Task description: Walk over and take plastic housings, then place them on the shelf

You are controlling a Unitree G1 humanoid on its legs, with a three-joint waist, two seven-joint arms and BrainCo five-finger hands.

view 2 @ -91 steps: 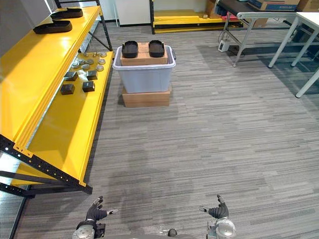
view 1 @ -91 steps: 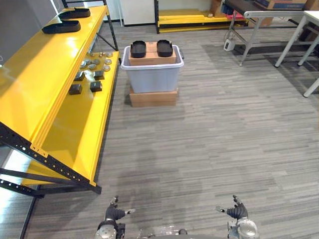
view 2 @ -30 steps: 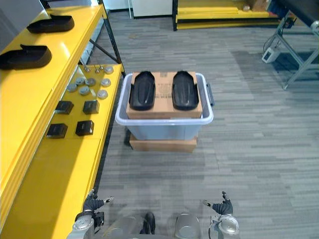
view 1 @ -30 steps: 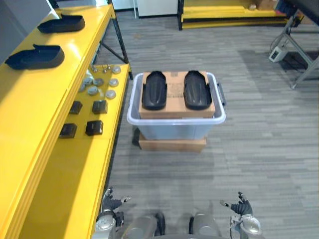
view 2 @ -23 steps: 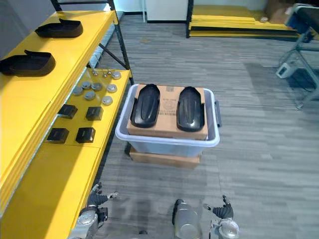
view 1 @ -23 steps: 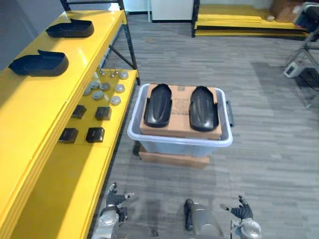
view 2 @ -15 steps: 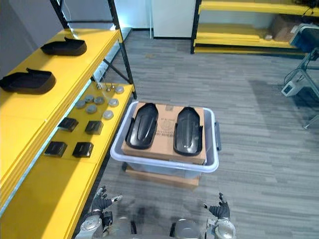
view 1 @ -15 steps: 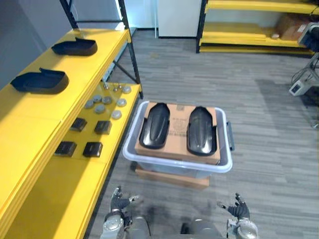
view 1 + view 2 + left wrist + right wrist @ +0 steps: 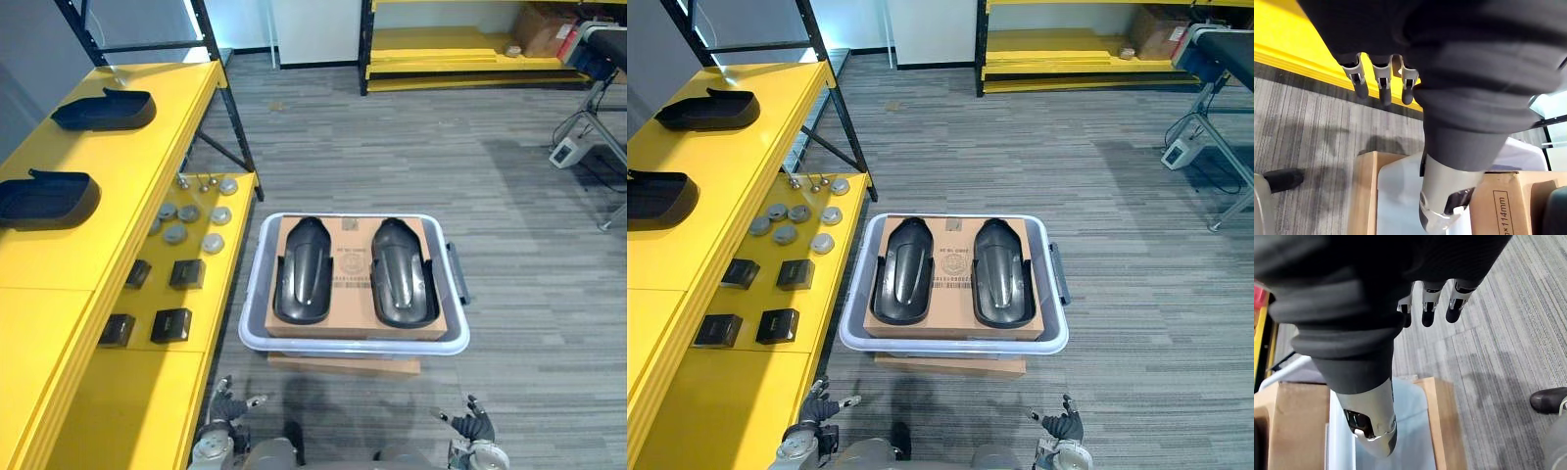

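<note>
Presently both hands sit low. The left hand (image 9: 227, 409) is at 7 o'clock of the head view and the right hand (image 9: 477, 426) at 5 o'clock. Both are empty.

- Left wrist view: fingers (image 9: 1382, 83) loosely straight, slightly spread, open and holding nothing.
- Right wrist view: the same, with fingers (image 9: 1429, 303) hanging relaxed above the grey plank floor (image 9: 529, 225).

At 12 o'clock from the hands, near the middle of the view, stands a pale bin (image 9: 353, 347). It rests on a flat carton (image 9: 343, 365) on the floor. A cardboard box (image 9: 353, 253) fills the bin. Two black plastic housings (image 9: 302, 284) lie side by side on top of the box, long axes running 6 to 12. Both hands are well apart from them.

From 9 to 11 o'clock runs the yellow shelf (image 9: 137, 166).
- Upper level: two more dark housings, the far one (image 9: 103, 110) and the near one (image 9: 44, 199).
- Lower level, just beside the bin: round metal discs (image 9: 188, 212), with small black blocks (image 9: 186, 273) nearer the robot.
</note>
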